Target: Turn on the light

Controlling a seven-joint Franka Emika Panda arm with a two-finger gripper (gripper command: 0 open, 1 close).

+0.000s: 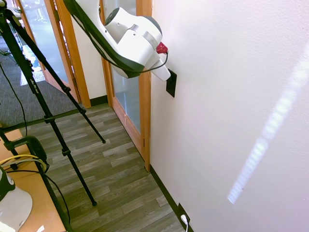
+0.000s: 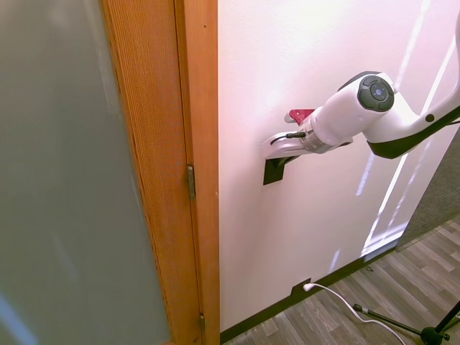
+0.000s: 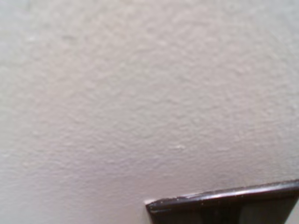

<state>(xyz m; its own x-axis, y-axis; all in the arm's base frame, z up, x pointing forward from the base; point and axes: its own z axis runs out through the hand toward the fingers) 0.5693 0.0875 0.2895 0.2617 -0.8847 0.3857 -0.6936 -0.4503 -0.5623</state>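
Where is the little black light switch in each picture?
First exterior view: the light switch is on the white wall, upper middle, right of the wooden door frame, at the arm's tip.
Second exterior view: the switch is centre, partly covered by the arm's end, right of the door frame.
Wrist view: only a dark edge at the bottom, probably the switch.
Shared landmark: the wooden door frame.

The switch plate (image 1: 171,83) just under the gripper (image 2: 277,147) was black against the plain white textured wall (image 1: 227,96). The gripper was white with a red tab. Beside it ran an orange-brown wooden door frame (image 2: 194,144); below, grey wood-grain flooring (image 1: 116,169).
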